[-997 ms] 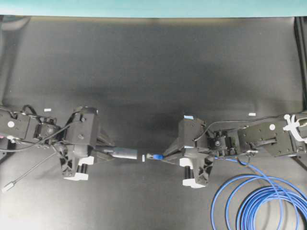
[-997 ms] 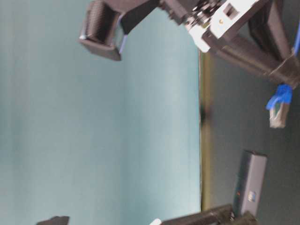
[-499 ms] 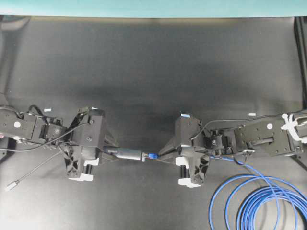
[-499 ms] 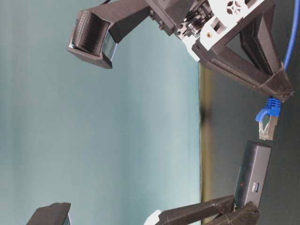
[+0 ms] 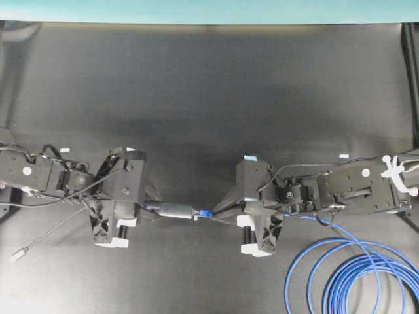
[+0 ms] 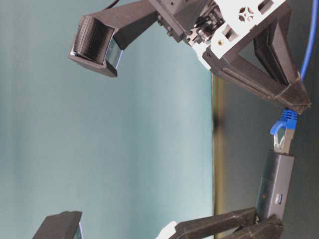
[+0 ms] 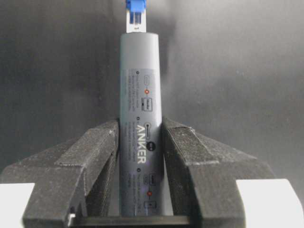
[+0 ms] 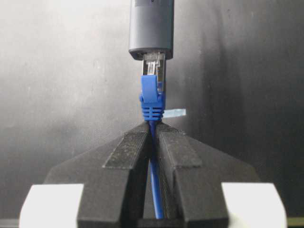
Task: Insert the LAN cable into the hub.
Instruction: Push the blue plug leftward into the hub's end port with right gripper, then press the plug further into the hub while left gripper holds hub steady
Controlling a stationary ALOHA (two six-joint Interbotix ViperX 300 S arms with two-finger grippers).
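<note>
The insertion itself is under way, held in the air above the dark desk (image 5: 209, 85) toward its near edge: the left gripper (image 7: 140, 142) has its fingers (image 7: 95, 156) clamped on the sides of the hub (image 7: 139, 95), which sticks out level toward the middle, and the right gripper (image 8: 153, 137) has its fingers (image 8: 126, 156) pressed together on the LAN cable (image 8: 153, 190) just behind the blue boot. The plug (image 8: 155, 66) has its clear tip at the mouth of the port in the hub's end face; from the right wrist view it looks only partly entered, with most of the plug body and the latch tab outside. From the side view the plug (image 6: 282, 139) meets the hub (image 6: 275, 184) roughly in line, though a slight tilt cannot be ruled out. The rest of the cable lies in loops (image 5: 353, 275) at the near right corner, and the hub's thin grey cord (image 5: 46, 232) trails off near the left edge. The next move calls for a straight push of the two together along the hub's axis, keeping the plug square so the latch can seat
</note>
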